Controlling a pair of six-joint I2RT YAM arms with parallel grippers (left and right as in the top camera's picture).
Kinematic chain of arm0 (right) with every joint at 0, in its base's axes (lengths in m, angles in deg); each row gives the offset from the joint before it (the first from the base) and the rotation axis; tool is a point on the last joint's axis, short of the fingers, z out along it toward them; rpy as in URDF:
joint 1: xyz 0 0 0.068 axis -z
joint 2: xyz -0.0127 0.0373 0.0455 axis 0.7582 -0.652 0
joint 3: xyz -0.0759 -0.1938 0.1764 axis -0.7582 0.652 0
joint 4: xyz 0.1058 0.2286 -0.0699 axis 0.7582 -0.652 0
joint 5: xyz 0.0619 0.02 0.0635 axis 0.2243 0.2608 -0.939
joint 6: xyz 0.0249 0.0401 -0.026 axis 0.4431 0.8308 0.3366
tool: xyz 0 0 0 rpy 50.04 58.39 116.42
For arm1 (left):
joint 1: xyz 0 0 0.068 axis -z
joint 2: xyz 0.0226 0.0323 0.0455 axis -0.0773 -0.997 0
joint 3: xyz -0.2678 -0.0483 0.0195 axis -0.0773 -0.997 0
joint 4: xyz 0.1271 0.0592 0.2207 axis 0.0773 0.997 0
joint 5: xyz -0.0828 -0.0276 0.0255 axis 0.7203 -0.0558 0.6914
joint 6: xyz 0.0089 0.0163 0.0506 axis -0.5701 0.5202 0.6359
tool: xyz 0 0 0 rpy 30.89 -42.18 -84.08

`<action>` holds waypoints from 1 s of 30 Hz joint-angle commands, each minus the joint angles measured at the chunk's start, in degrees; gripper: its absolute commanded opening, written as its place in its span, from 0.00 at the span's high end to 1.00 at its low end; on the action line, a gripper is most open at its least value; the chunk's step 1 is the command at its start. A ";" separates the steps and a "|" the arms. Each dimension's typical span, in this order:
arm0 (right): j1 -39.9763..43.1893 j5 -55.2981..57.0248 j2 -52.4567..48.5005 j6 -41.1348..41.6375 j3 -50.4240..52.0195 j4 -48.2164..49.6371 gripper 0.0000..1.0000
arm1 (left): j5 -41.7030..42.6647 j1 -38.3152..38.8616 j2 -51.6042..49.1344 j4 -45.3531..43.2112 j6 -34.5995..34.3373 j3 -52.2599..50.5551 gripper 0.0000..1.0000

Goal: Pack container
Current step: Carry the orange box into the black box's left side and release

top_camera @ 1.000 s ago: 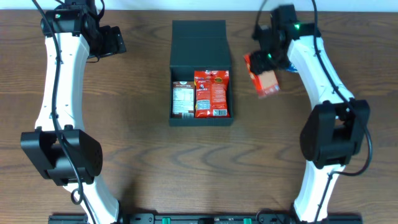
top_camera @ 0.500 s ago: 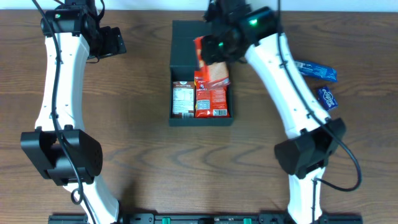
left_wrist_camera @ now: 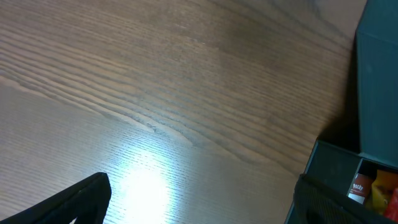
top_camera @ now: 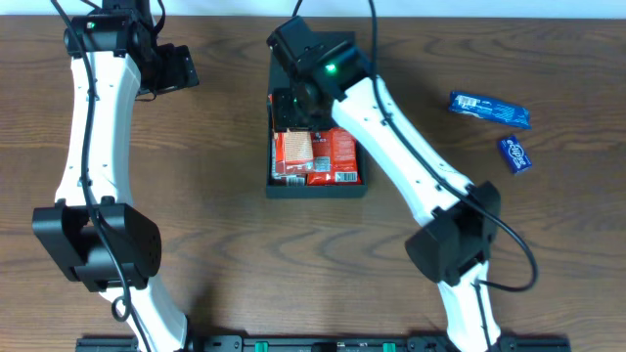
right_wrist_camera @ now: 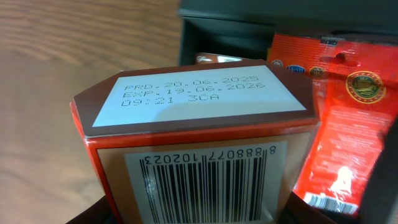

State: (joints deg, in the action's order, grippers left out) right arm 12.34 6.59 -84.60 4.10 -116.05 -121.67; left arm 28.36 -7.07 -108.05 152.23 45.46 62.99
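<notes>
The dark teal-black container [top_camera: 315,189] lies at the table's middle with its flap lid [top_camera: 315,54] open at the back. A red snack packet [top_camera: 340,154] lies in its right half. My right gripper [top_camera: 296,110] is shut on an orange-red snack carton [top_camera: 292,152] and holds it over the container's left half. In the right wrist view the carton [right_wrist_camera: 205,112] fills the frame, barcode up, with the red packet [right_wrist_camera: 348,112] and the container wall [right_wrist_camera: 230,30] behind it. My left gripper [top_camera: 174,68] is open and empty at the far left; it also shows in the left wrist view [left_wrist_camera: 199,211].
Two blue snack packets lie on the table at the right, a long one [top_camera: 489,108] and a small one [top_camera: 516,154]. A brown packet [right_wrist_camera: 214,59] shows under the carton. The container's corner [left_wrist_camera: 373,93] shows at the right of the left wrist view.
My right arm has swung left with the carton, from right of the container to over its left half. The left arm has not moved.
</notes>
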 commanded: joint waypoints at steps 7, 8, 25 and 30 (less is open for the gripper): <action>-0.74 1.62 -6.80 6.16 0.55 0.09 0.58 | 0.02 -0.35 0.42 0.22 -0.50 1.09 0.05; -0.85 1.62 -7.23 6.16 0.55 -0.09 0.52 | 0.02 -0.35 0.42 0.22 -0.50 1.09 0.05; 2.89 -8.85 -3.52 -9.55 0.20 -0.02 0.98 | 0.02 -0.35 0.42 0.17 -0.48 1.09 0.05; 3.78 -14.95 -4.39 -13.66 3.98 3.08 0.98 | 0.02 -0.35 0.42 0.17 -0.46 1.09 0.05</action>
State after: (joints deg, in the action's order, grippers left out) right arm 15.73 -3.16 -90.31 -4.90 -114.71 -119.64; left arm 28.36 -7.07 -108.05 152.23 45.43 62.99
